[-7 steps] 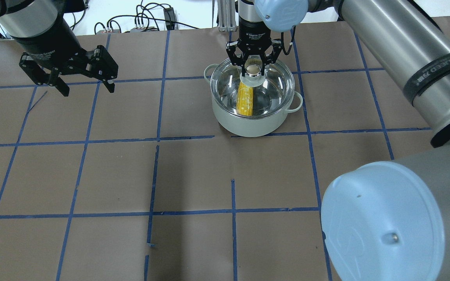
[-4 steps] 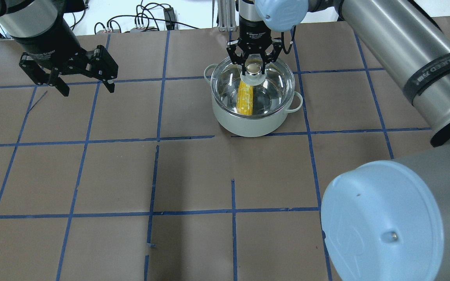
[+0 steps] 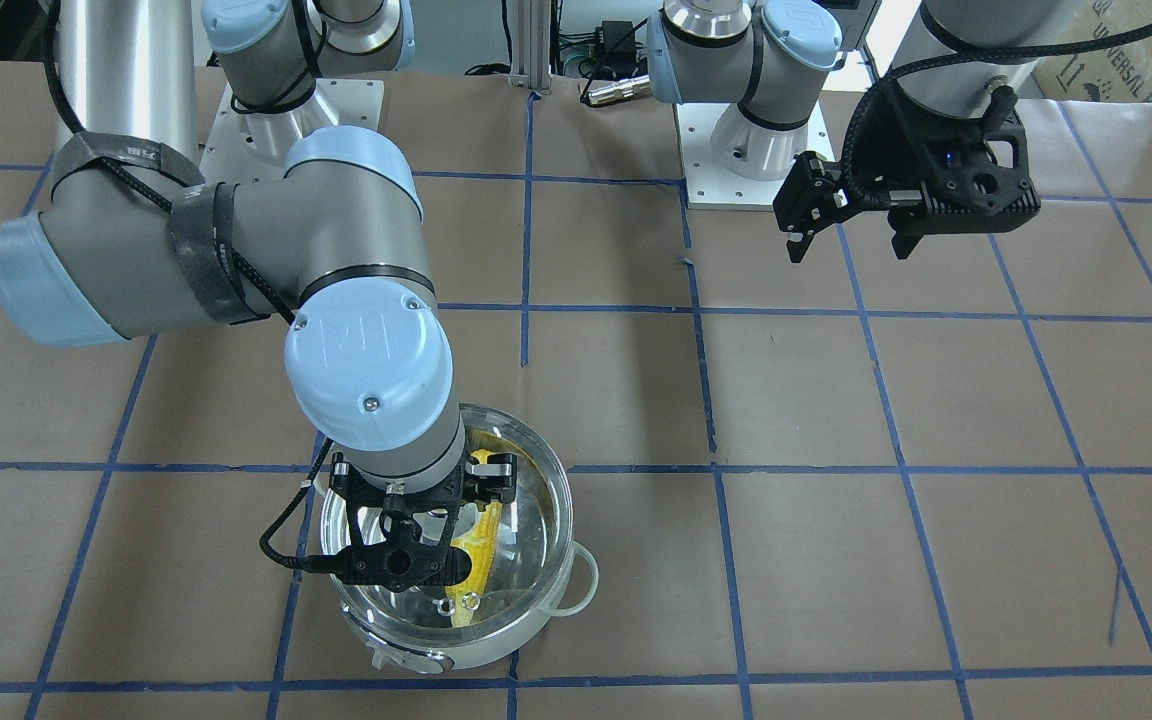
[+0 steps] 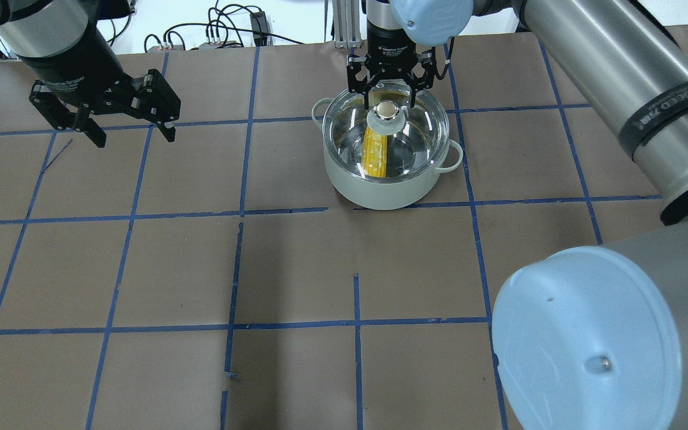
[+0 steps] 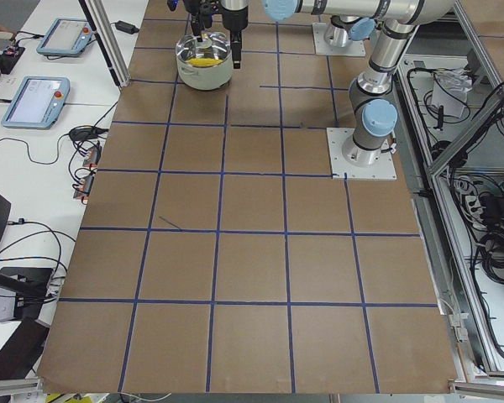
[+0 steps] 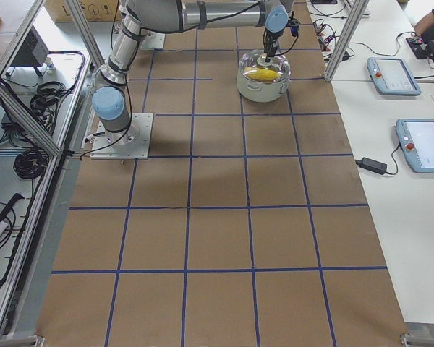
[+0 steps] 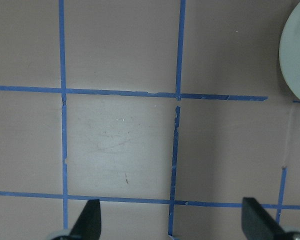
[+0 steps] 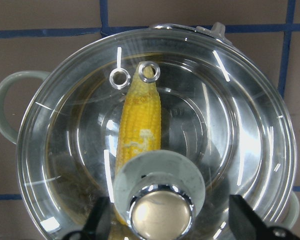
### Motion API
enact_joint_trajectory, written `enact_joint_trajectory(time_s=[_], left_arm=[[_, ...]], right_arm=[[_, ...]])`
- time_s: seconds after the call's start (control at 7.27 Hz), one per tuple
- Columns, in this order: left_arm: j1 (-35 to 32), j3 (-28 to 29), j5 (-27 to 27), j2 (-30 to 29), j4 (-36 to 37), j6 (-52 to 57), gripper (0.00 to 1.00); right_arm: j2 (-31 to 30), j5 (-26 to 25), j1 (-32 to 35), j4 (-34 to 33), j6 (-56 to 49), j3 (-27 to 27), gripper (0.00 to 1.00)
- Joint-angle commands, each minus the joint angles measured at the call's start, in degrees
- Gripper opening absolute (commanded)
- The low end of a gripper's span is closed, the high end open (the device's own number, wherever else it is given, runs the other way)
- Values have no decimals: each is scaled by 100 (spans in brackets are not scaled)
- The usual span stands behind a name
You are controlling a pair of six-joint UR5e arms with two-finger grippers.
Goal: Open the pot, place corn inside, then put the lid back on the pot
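The pot stands on the table at the far middle, with the clear glass lid seated on it. The corn lies inside, seen through the glass, also in the right wrist view. My right gripper hovers open just above the lid's knob. In the right wrist view its fingers stand wide on either side of the knob without touching it. My left gripper is open and empty, above the table at the far left.
Brown paper with blue tape grid lines covers the table. Cables lie past the far edge. The pot's rim shows at the right edge of the left wrist view. My right arm's elbow fills the near right.
My right gripper has opened off the lid's knob. The lid stays on the pot. The left arm has not moved.
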Motion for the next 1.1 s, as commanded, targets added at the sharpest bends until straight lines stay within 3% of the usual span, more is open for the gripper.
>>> enact_joint_trajectory(time_s=[0.0, 0.55, 0.96], left_arm=[[0, 0, 0, 0, 9, 0, 100], [0, 0, 0, -9, 9, 0, 100], [9, 35, 53, -88, 141, -17, 100]], right_arm=[[-359, -121, -342, 89, -121, 64, 100], [-1465, -121, -967, 212, -393, 573, 100], [-2222, -69, -1214, 98, -764, 1723, 100]])
